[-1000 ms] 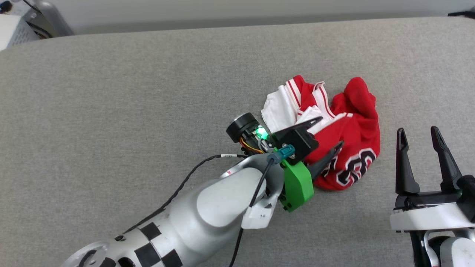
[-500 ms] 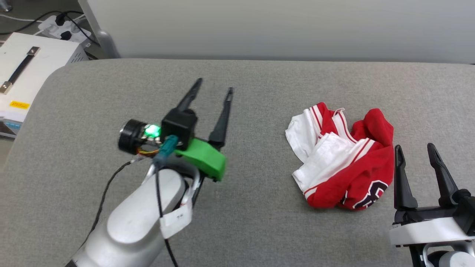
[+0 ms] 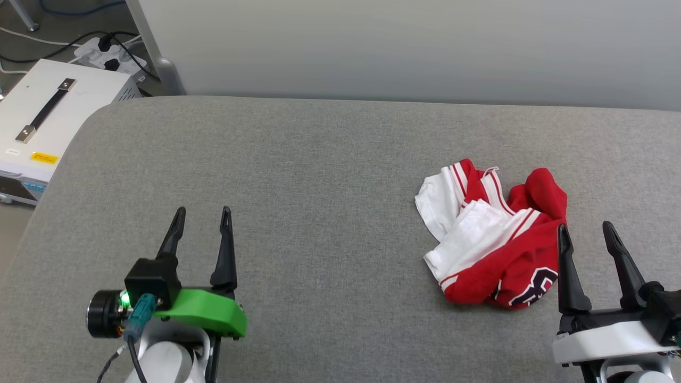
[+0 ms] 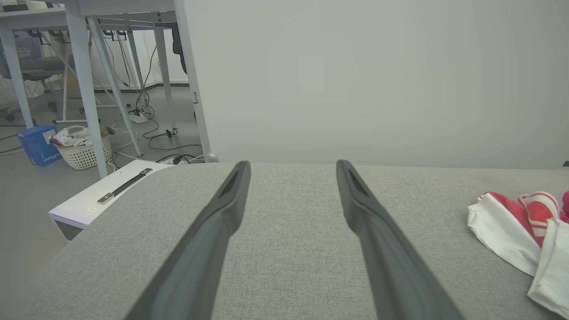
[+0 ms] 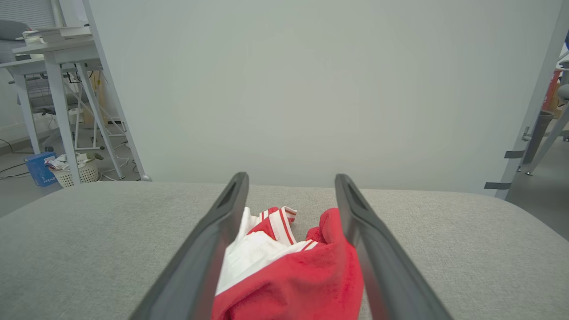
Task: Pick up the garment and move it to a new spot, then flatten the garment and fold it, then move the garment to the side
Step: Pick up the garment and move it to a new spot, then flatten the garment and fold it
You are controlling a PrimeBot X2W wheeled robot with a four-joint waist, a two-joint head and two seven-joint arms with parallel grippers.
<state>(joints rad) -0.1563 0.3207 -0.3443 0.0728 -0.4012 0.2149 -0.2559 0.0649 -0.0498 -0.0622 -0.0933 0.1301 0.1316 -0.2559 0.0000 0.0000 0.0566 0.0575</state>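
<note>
Jersey [image 3: 492, 234] lies crumpled right of centre in the head view on the grey padded surface [image 3: 330, 175], its red body bunched under white sleeves with striped trim (a scrap of black-and-white print shows at its lower edge). The right gripper [image 3: 584, 226], lower right, is spread and empty, one finger crossing the jersey's right edge; I cannot tell whether it touches. The left gripper [image 3: 204, 210], lower left, gapes too, grasping nothing, well apart from it. A white case [image 3: 58, 106] sits upper left.
</note>
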